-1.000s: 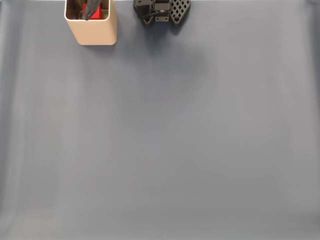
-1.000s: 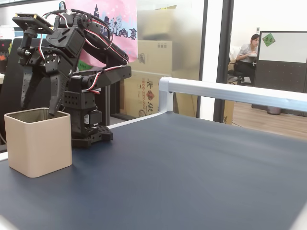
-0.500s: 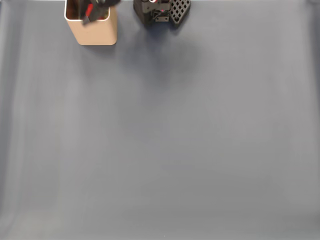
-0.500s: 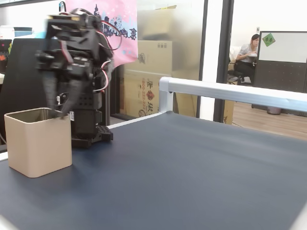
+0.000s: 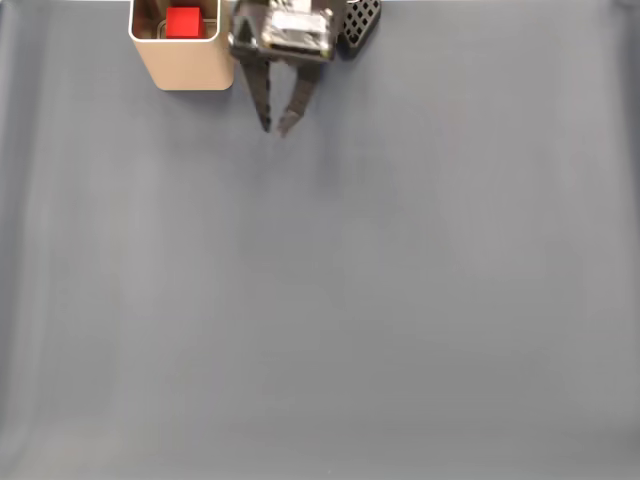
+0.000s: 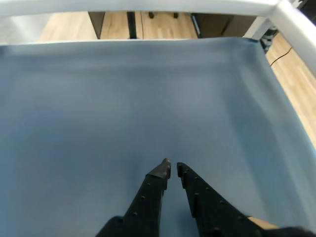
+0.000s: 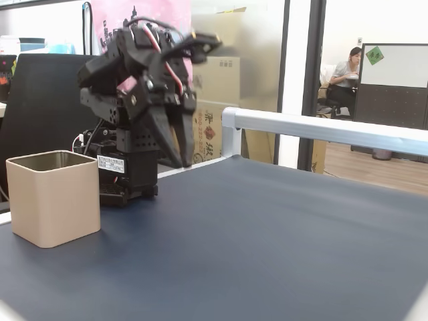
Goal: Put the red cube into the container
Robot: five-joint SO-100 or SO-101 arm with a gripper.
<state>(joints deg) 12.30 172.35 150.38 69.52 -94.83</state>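
The red cube (image 5: pixel 183 22) lies inside the tan container (image 5: pixel 182 68), which stands at the top left of a fixed view from above. In a fixed view from the side, the container (image 7: pixel 53 199) stands at the left in front of the arm's base, and its walls hide the cube. My gripper (image 5: pixel 275 127) hangs over the bare mat just right of the container, apart from it. Its black fingers (image 6: pixel 154 183) come almost together at the tips, with nothing between them. From the side, the gripper (image 7: pixel 180 162) points down above the mat.
The dark blue-grey mat (image 5: pixel 330 300) covers the table. The arm's black base (image 7: pixel 127 177) stands behind the container. A white rail (image 7: pixel 321 127) runs along the table's far edge. A person (image 7: pixel 346 72) sits far off in the background.
The gripper moved away from the container and swung to the right over the mat. The red cube stayed behind inside the container. The fingers closed.
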